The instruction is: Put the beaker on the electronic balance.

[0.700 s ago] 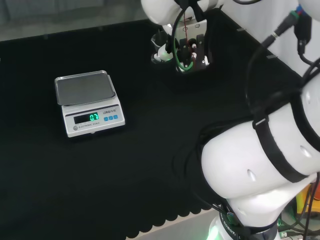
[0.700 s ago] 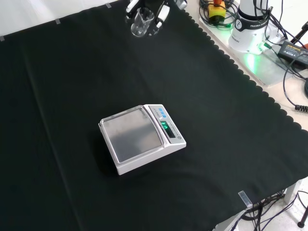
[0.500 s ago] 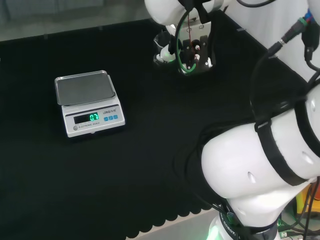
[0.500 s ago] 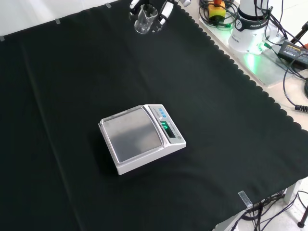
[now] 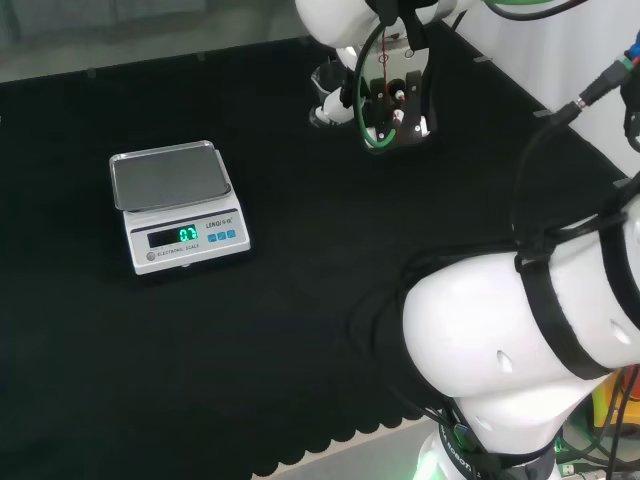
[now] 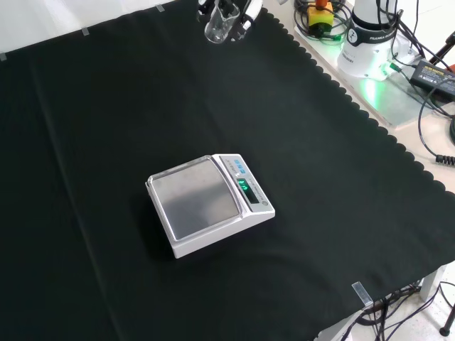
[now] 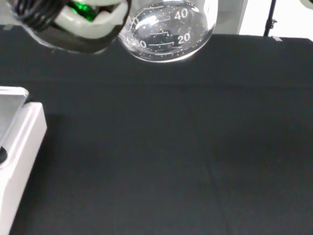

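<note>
Head view first: we see the electronic balance (image 5: pixel 177 205) standing on the black cloth of the table (image 5: pixel 300 330) at the left, its metal pan bare and its display lit green. Well apart from it, toward the top centre, the hand (image 5: pixel 385 95) hangs off the arm's white links (image 5: pixel 520 350); a white part at its left edge may be a finger, though cables and the bracket hide most of it, and we can only faintly make out part of the beaker from this side.

Front view: we find the hand (image 6: pixel 247 10) at the top edge, its fingers (image 6: pixel 249 13) curled round a clear beaker (image 6: pixel 217 27) that is held above the cloth near the table's far edge. The balance (image 6: pixel 210 204) sits in the middle of the cloth, far below the hand in this picture, pan empty. Off the cloth at the upper right stand the arm's base (image 6: pixel 370 35) and some cables (image 6: pixel 434 85).

Wrist view: we look past a blurred white finger (image 7: pixel 93 17) at the beaker's rounded bottom (image 7: pixel 168 32), printed with measuring marks, clear of the cloth. A corner of the balance (image 7: pixel 17 156) shows at the side.
</note>
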Action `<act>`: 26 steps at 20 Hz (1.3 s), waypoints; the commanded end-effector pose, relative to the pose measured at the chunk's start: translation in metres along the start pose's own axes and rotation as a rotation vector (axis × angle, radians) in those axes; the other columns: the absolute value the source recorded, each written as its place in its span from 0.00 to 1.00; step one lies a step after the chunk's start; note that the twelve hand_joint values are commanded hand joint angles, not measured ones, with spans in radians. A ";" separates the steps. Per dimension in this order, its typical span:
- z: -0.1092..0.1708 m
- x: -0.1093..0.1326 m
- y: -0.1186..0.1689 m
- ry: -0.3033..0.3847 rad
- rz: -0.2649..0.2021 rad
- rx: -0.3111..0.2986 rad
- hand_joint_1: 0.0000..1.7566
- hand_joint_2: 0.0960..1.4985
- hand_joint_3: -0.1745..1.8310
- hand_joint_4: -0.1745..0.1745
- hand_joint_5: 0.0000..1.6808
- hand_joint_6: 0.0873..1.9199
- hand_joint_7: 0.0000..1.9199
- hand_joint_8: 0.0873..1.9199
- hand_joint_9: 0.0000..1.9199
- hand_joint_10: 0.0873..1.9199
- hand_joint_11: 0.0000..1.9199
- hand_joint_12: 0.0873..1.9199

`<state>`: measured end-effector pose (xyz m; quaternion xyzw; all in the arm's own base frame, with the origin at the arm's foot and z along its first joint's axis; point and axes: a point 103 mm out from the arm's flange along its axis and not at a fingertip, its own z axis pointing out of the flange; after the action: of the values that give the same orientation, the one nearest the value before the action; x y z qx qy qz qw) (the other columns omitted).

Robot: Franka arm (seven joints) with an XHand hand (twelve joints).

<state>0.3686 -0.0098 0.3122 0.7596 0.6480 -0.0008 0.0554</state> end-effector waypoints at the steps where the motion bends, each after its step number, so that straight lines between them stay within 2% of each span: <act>1: 0.002 0.025 0.008 0.043 0.001 0.009 0.64 0.41 0.44 0.58 0.71 0.42 0.90 0.33 0.99 0.17 0.75 0.38; 3: 0.006 0.039 0.015 0.072 0.007 0.029 0.65 0.41 0.45 0.58 0.71 0.42 0.90 0.33 0.99 0.17 0.75 0.38; 6: 0.012 0.065 0.024 0.095 -0.010 0.048 0.65 0.41 0.45 0.58 0.71 0.42 0.91 0.33 0.99 0.17 0.75 0.38; 11: 0.019 0.103 0.045 0.120 -0.062 0.071 0.65 0.41 0.45 0.57 0.71 0.42 0.91 0.33 0.99 0.17 0.75 0.38; 12: 0.023 0.102 0.051 0.185 -0.112 0.071 0.65 0.41 0.45 0.57 0.71 0.42 0.91 0.33 0.99 0.17 0.75 0.38; 13: 0.028 0.102 0.059 0.216 -0.158 0.072 0.65 0.41 0.45 0.57 0.71 0.42 0.91 0.33 0.99 0.17 0.75 0.38; 14: 0.030 0.106 0.067 0.181 -0.191 0.072 0.65 0.41 0.45 0.57 0.71 0.42 0.91 0.33 0.99 0.17 0.75 0.38; 18: 0.041 0.116 0.096 0.179 -0.238 0.093 0.65 0.41 0.45 0.57 0.71 0.42 0.91 0.33 0.99 0.17 0.75 0.38; 21: 0.047 0.122 0.113 0.195 -0.300 0.111 0.65 0.41 0.45 0.57 0.71 0.42 0.91 0.33 0.99 0.17 0.75 0.38; 26: 0.065 0.133 0.155 0.192 -0.348 0.154 0.65 0.40 0.45 0.57 0.71 0.42 0.91 0.33 0.99 0.17 0.75 0.38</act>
<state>0.4796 0.0764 0.2717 0.6891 0.7235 0.0162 -0.0372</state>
